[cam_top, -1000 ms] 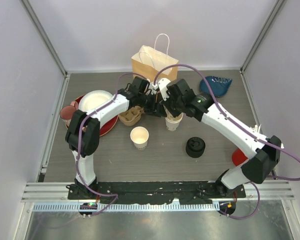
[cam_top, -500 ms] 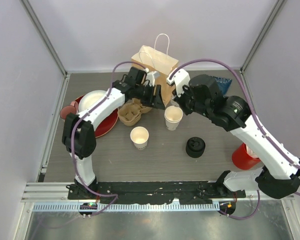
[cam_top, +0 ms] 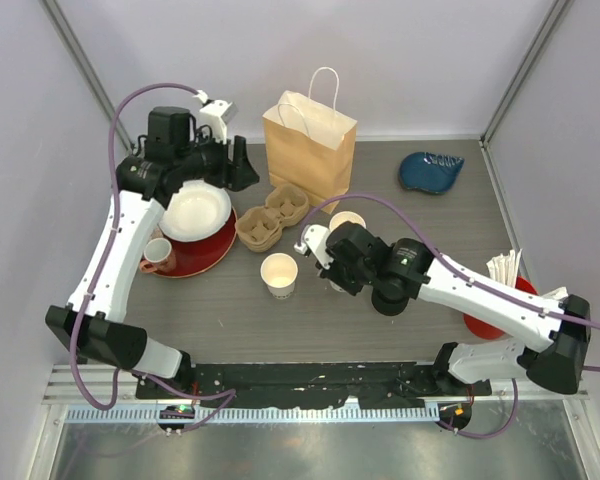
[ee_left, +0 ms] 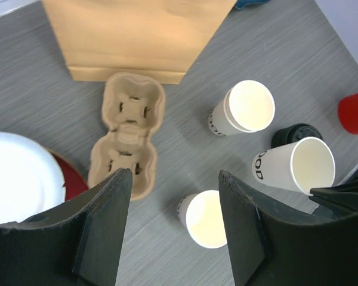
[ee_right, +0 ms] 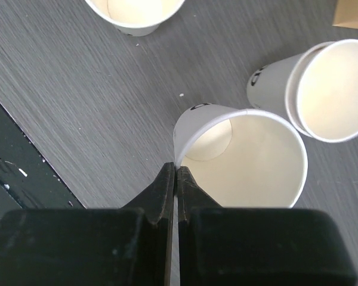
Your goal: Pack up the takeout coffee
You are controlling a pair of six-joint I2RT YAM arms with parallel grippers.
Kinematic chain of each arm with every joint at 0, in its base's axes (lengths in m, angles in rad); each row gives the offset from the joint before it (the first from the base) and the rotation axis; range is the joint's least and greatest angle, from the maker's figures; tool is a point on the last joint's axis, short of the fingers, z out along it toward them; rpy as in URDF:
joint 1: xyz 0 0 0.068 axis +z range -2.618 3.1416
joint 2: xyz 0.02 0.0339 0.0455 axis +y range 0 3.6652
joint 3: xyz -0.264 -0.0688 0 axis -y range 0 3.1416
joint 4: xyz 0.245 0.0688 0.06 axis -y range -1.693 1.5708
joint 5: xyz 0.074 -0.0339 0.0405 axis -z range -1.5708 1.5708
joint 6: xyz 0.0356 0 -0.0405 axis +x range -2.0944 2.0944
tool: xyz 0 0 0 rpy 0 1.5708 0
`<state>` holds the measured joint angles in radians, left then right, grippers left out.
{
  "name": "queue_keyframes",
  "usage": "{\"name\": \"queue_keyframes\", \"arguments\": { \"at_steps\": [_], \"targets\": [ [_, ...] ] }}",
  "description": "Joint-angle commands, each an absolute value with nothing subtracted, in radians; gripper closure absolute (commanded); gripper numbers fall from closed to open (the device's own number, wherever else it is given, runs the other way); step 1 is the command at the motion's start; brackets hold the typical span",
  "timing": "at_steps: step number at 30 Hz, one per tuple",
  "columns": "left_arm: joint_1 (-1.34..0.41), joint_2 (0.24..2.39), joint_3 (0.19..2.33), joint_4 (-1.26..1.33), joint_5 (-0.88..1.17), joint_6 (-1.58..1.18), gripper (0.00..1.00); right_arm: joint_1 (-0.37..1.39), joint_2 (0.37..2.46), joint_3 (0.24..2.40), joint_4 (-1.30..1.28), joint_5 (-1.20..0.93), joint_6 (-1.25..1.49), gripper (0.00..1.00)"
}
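Over the grey table (cam_top: 230,320), one paper cup (ee_right: 244,155), rim clenched in the right gripper (ee_right: 175,173), is being pulled from the stacked cups (ee_right: 331,89) just beyond, the empty, spread left gripper (ee_left: 173,179) being withdrawn above the carrier (ee_left: 128,137); lidding likely follows.

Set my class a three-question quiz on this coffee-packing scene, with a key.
1. Which arm's fingers pinch the rim of a lidless white paper cup?
2. True or false: the moulded brown cardboard cup carrier is empty.
3. The stack of round black plastic lids sits: A) on the held cup; B) on the grey table; C) in the carrier.
Key: 1 the right fingers; 2 true; 3 B.
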<state>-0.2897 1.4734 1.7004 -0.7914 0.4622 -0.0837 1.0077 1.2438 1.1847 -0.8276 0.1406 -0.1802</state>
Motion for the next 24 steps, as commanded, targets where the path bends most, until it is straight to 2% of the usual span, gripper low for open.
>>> {"name": "queue_keyframes", "arguments": {
  "at_steps": [1,17,18,19,20,21,24],
  "targets": [
    [-0.252,1.437,1.672,-0.871,0.434,-0.005,0.36,1.009,1.273,1.125,-0.625,0.089,-0.181,0.99],
    [-0.216,1.408,1.625,-0.876,0.396,0.051,0.34,1.011,1.402,1.055,-0.548,0.080,-0.199,0.97],
    [-0.216,1.407,1.624,-0.876,0.396,0.049,0.34,1.011,1.402,1.055,-0.549,0.080,-0.195,0.93],
    [-0.215,1.407,1.624,-0.876,0.396,0.052,0.34,1.011,1.399,1.057,-0.555,0.078,-0.195,0.77],
    [-0.215,1.410,1.621,-0.877,0.399,0.054,0.34,1.011,1.394,1.060,-0.558,0.081,-0.192,0.68],
    [-0.215,1.410,1.620,-0.876,0.397,0.057,0.34,1.011,1.390,1.065,-0.569,0.081,-0.183,0.54],
    [-0.215,1.411,1.614,-0.874,0.406,0.058,0.34,1.011,1.368,1.103,-0.598,0.084,-0.149,0.42]
  ]
}}
